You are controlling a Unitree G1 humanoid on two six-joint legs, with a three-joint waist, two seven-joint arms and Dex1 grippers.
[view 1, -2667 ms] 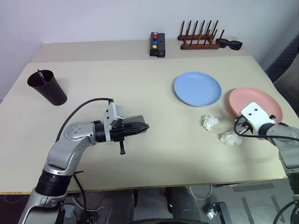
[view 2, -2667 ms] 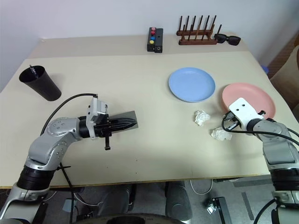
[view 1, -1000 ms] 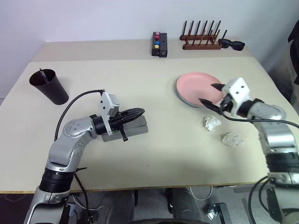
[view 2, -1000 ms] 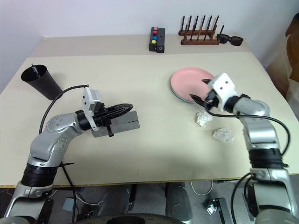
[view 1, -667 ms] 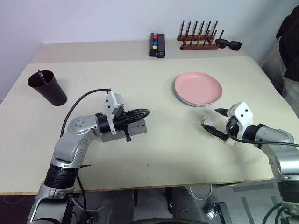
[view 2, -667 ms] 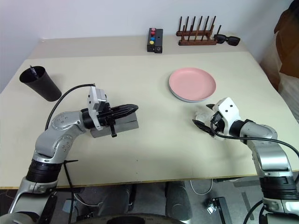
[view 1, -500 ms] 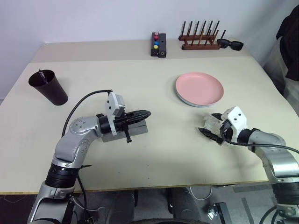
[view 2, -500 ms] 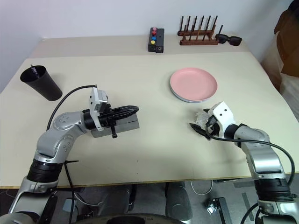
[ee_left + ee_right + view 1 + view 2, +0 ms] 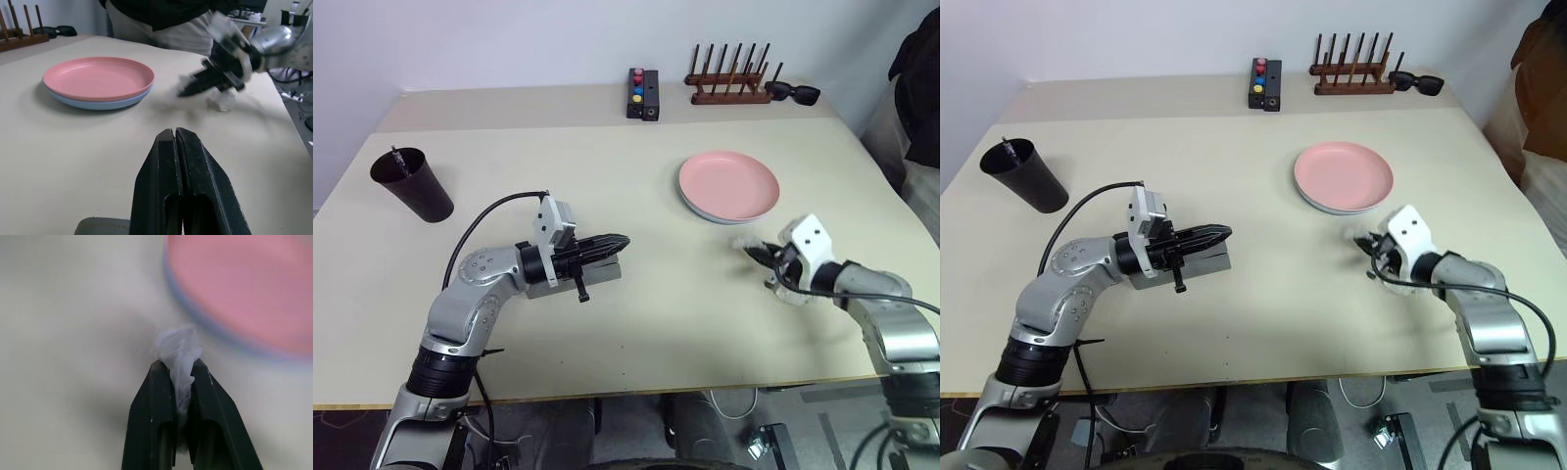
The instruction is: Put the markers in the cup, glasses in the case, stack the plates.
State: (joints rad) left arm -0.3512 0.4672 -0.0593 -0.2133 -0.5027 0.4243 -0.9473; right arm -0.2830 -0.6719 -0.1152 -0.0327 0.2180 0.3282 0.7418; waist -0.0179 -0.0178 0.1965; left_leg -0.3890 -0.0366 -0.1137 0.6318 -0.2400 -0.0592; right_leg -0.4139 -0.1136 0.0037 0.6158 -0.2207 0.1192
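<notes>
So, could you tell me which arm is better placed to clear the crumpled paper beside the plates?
Right. The right tool is shut on the paper, close to the stacked plates; the left tool sits shut over the grey case, well across the table.

Silver-grey jointed arms, black cables looping along them, white wrist blocks, black tapered fingers (image 9: 176, 186) on each hand.
</notes>
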